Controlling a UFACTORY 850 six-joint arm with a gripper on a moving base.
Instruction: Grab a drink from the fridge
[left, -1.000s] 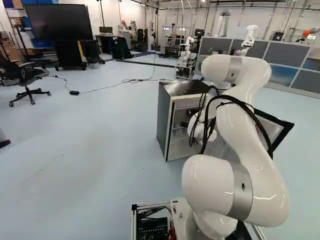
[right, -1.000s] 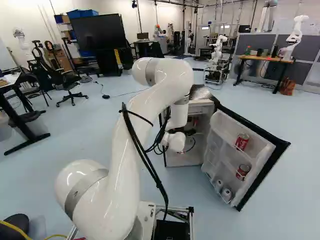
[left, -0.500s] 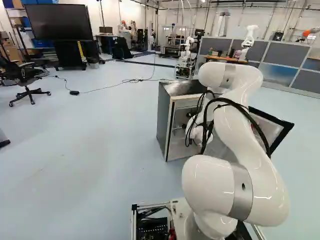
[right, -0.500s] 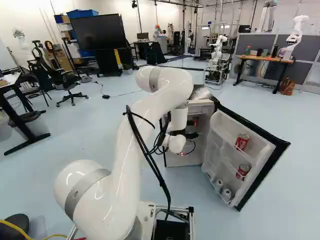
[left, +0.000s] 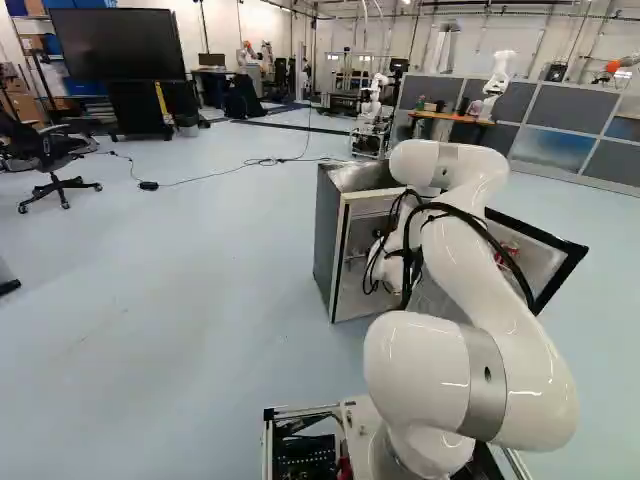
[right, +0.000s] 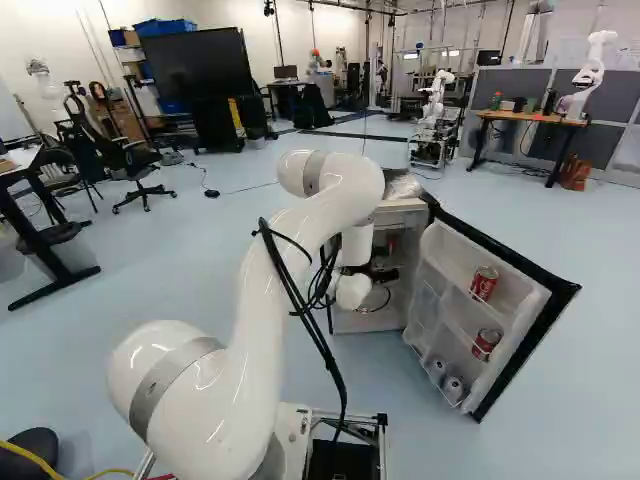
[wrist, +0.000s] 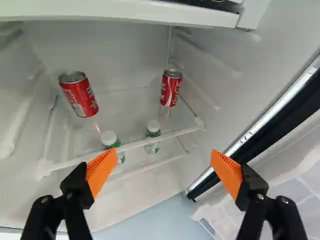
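My gripper is at the open front of the fridge, its far end partly hidden by the arm. In the wrist view the gripper stands open, nothing between its orange pads. Ahead, a red can and another red can stand apart on the fridge's clear shelf. Below that shelf are a white-capped bottle and another such bottle. The swung-out door holds a red can, a lower red can and two pale cans at the bottom.
The fridge's upper edge crosses above the cans. The door's dark seal runs beside one finger. Farther off are another robot by a wooden desk, a black office chair and a big screen.
The arm's upper bend has come lower and leftward in the left base view, and the wrist has shifted a little at the fridge's front. Base, fridge and door have stayed put.
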